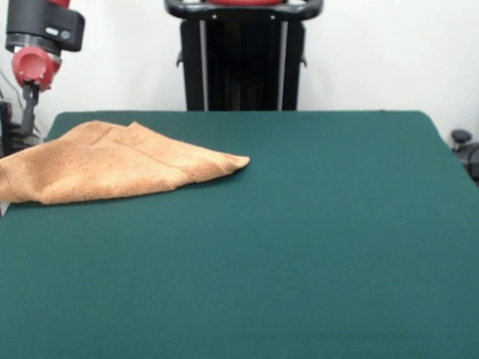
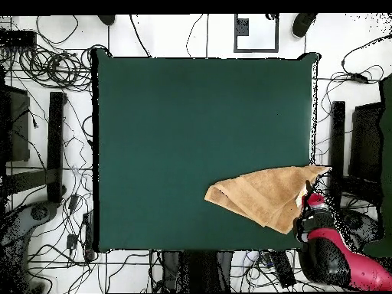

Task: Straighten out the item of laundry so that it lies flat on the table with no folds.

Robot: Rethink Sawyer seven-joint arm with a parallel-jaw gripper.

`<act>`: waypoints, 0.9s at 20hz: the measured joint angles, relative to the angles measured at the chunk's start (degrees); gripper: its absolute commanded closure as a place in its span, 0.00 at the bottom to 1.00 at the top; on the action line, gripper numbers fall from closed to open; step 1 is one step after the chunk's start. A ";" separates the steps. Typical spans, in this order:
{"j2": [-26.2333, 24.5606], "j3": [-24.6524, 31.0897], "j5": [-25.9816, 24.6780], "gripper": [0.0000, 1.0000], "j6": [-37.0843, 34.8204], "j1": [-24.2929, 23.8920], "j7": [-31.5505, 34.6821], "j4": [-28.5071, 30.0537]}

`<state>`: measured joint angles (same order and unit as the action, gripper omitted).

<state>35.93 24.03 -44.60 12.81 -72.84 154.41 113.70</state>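
Task barely begun, by the look of it: small orange-tan terry-cloth towel (image 1: 112,163) lying doubled over on the big dark green felt-covered table (image 1: 299,247), a diagonal fold line crossing its top layer, one corner drawn to a point toward the table's middle. Not flat yet; top layer to be peeled back and spread, any wrinkles smoothed after.

Placement, overhead view: towel (image 2: 264,195) at about 4 o'clock on the table (image 2: 191,115), hard against the right-hand edge, one corner reaching that edge or just past it, hard to tell which. Small white patch near that side, likely the label. Front view: same towel at about 10 o'clock, its left end meeting the table's left border.

Red and black arm with its gripper (image 2: 310,190) hanging at that same table edge, just beside or over the towel's outer corner; in the front view seen only as a red joint and a dark stem (image 1: 30,105) at the far left. Claw spread or pinched: cannot tell from either view.

Room for moving: plenty. Whole sweep from 12 round through 9 to 6 o'clock overhead bare green felt. Risk of cloth sliding off if unfolded outward; safer to open toward the centre.
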 measured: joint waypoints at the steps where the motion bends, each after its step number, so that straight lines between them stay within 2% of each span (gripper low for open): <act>1: -0.30 0.29 0.00 0.00 -0.19 -0.50 0.00 -0.02; 3: -1.48 0.93 0.00 0.00 -1.07 -1.95 0.00 -0.04; 10: -3.98 0.94 0.01 0.00 -1.41 -1.75 0.00 -0.09; 18: -5.35 -2.08 0.01 0.00 -1.35 4.43 0.00 -0.13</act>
<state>30.58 21.95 -44.59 11.46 -68.41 154.41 113.57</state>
